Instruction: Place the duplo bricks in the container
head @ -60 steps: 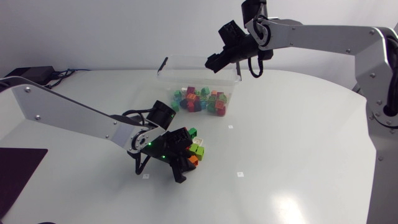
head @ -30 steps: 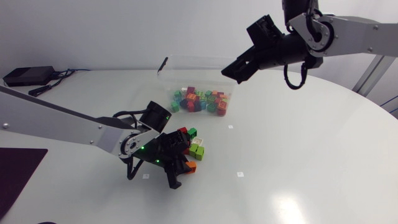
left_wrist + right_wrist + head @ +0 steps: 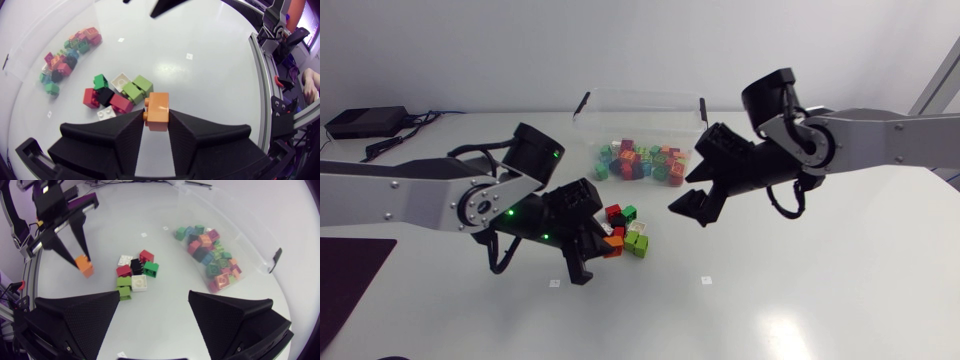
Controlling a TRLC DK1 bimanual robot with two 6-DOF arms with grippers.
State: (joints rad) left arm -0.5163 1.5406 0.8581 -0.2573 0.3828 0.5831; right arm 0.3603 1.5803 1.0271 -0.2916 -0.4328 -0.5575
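My left gripper (image 3: 603, 245) is shut on an orange duplo brick (image 3: 614, 241), held at the near-left edge of a small loose pile (image 3: 625, 226) of red, green, lime, white and black bricks. In the left wrist view the orange brick (image 3: 158, 111) sits clamped between the fingertips, with the pile (image 3: 120, 92) just ahead. The clear container (image 3: 588, 108) stands at the back with several coloured bricks (image 3: 640, 160) inside. My right gripper (image 3: 688, 213) hangs open right of the pile, nothing in it. The right wrist view looks over its open gripper (image 3: 155, 300) down on the pile (image 3: 135, 275), the orange brick (image 3: 85, 266) and the container (image 3: 240, 235).
A dark mat (image 3: 350, 270) lies at the table's left front edge. Small white markers (image 3: 706, 280) dot the tabletop. Bare white table stretches in front of and to the right of the pile.
My left gripper has closed on the orange brick and drawn back from the pile, its arm rising. My right arm has swung down from above the container to beside the pile, opening wider.
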